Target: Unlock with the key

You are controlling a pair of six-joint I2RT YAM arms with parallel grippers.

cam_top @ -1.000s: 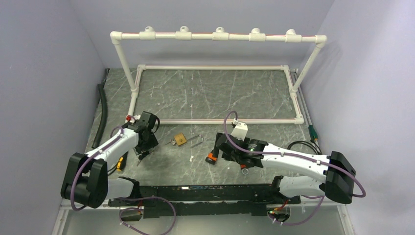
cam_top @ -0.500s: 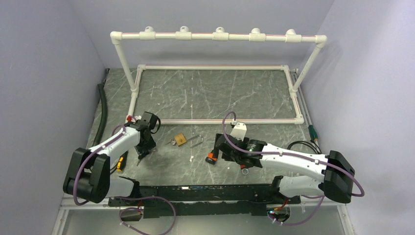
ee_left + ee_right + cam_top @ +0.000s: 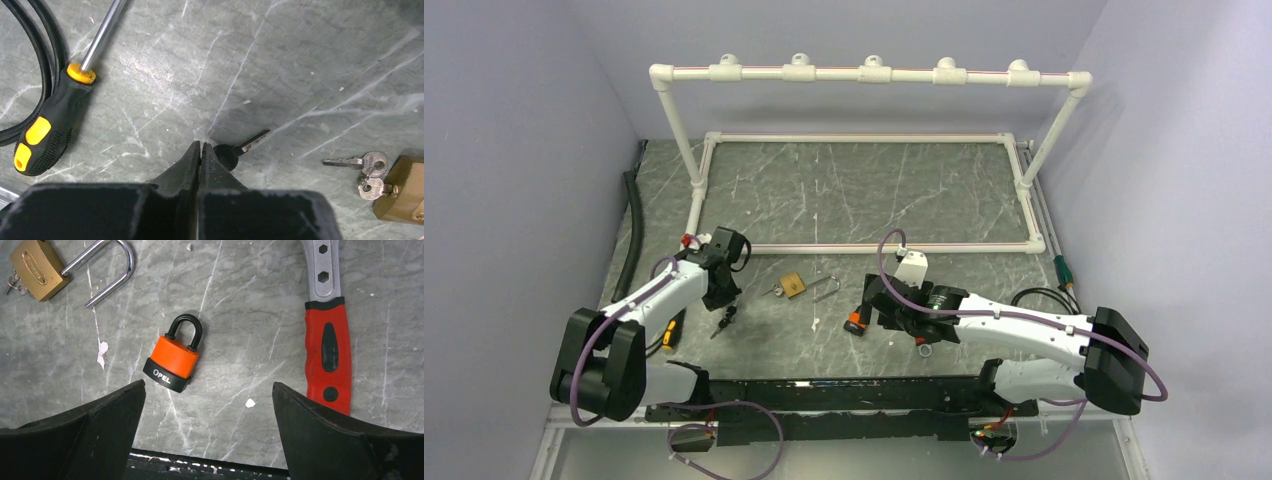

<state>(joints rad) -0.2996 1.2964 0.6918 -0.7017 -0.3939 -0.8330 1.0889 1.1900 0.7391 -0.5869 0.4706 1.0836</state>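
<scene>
A key [image 3: 235, 150] with a black head lies on the marble table, its blade pointing up-right. My left gripper [image 3: 201, 145] is shut, fingertips pressed together with nothing between them; the key's head sits just beside the right finger. From above, the key [image 3: 727, 318] shows just below that gripper [image 3: 722, 300]. An orange padlock [image 3: 172, 360] with a black shackle lies closed on the table. My right gripper [image 3: 207, 390] hovers wide open just near of it, touching nothing. The orange padlock [image 3: 855, 322] lies at mid-table.
A brass padlock [image 3: 402, 192] with its shackle swung open [image 3: 102, 270] and small silver keys [image 3: 367, 165] lies between the arms. A yellow-black screwdriver [image 3: 45, 135] and black cable lie left. A red-handled wrench [image 3: 327, 347] lies right. A white pipe frame [image 3: 864, 75] stands behind.
The left jaws have closed from partly open to fully shut, and the black-headed key now shows beside them. The right arm has not moved.
</scene>
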